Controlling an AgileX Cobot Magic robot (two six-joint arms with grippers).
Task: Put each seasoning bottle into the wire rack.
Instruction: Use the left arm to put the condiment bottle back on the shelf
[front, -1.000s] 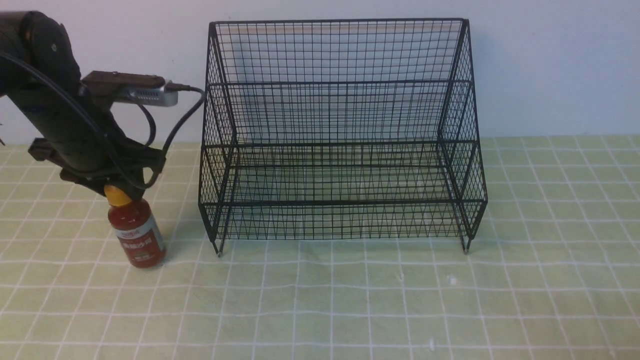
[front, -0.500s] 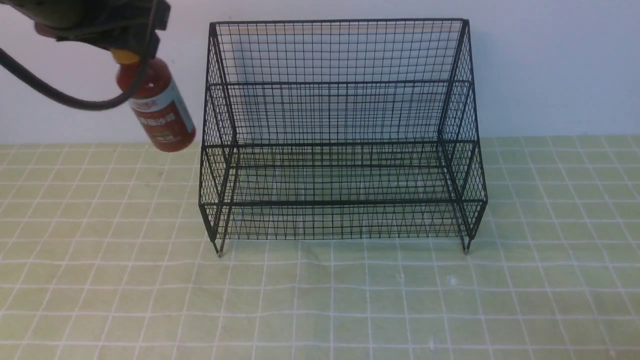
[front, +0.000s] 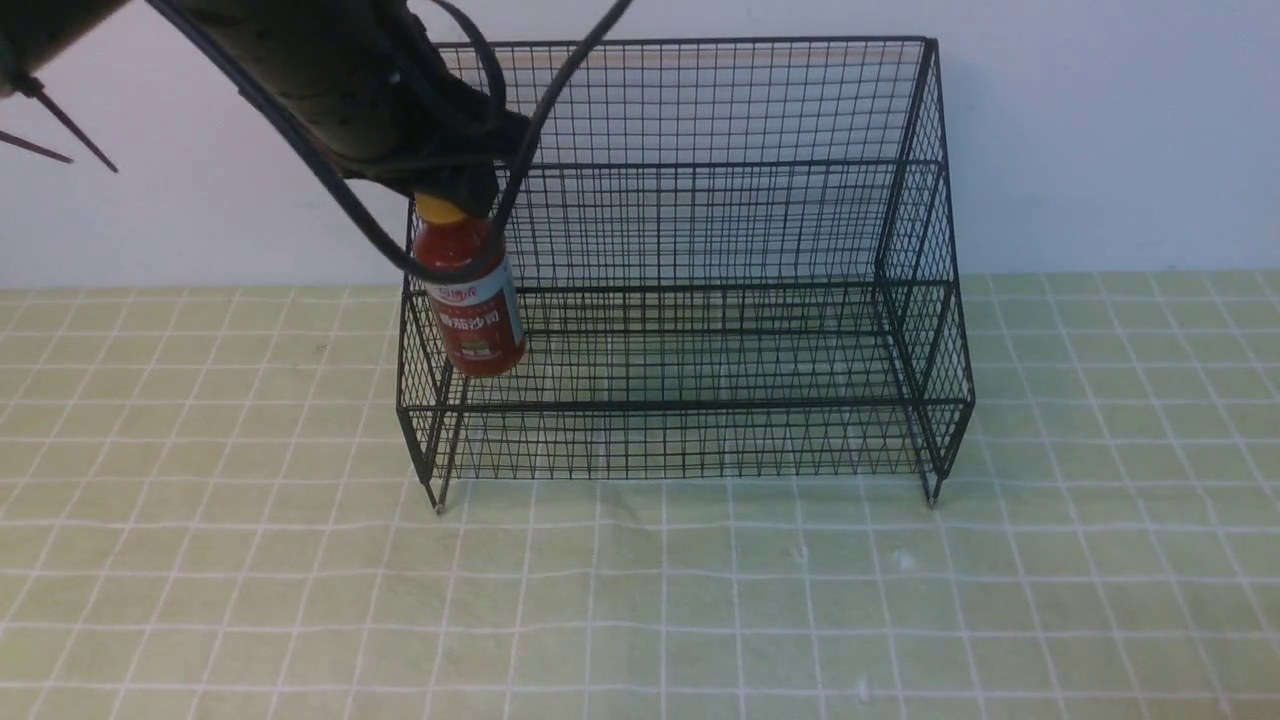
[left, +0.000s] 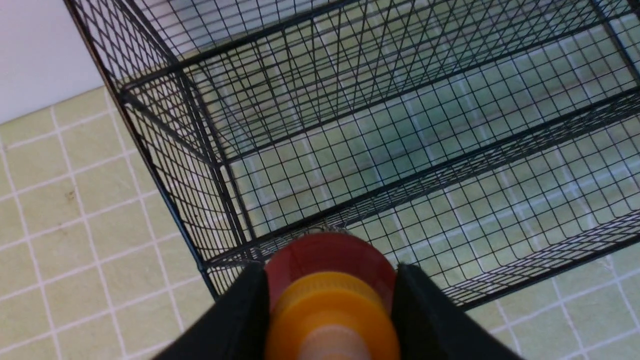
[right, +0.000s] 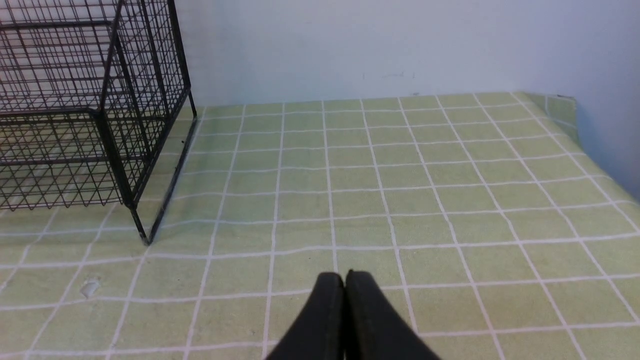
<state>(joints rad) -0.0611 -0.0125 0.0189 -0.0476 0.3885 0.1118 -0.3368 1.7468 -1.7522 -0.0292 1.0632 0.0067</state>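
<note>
My left gripper (front: 450, 195) is shut on the seasoning bottle (front: 470, 300), a clear bottle of dark red sauce with a yellow-orange cap and white-and-red label. It holds the bottle by the neck, hanging nearly upright above the left end of the wire rack's (front: 690, 410) lower front tier. In the left wrist view the orange cap (left: 330, 310) sits between my two black fingers (left: 240, 310), with the rack's mesh (left: 450, 150) below. My right gripper (right: 345, 277) is shut and empty, low over the cloth to the right of the rack (right: 115, 150).
A green cloth with a white grid (front: 640, 600) covers the table. A white wall (front: 1100, 130) stands right behind the rack. The table's right edge shows in the right wrist view (right: 590, 150). My left arm's cables (front: 360, 220) hang beside the bottle.
My left gripper lifted the bottle off the cloth at the left, carried it up and then right, and now holds it lower, over the rack's left end. The right gripper has not moved.
</note>
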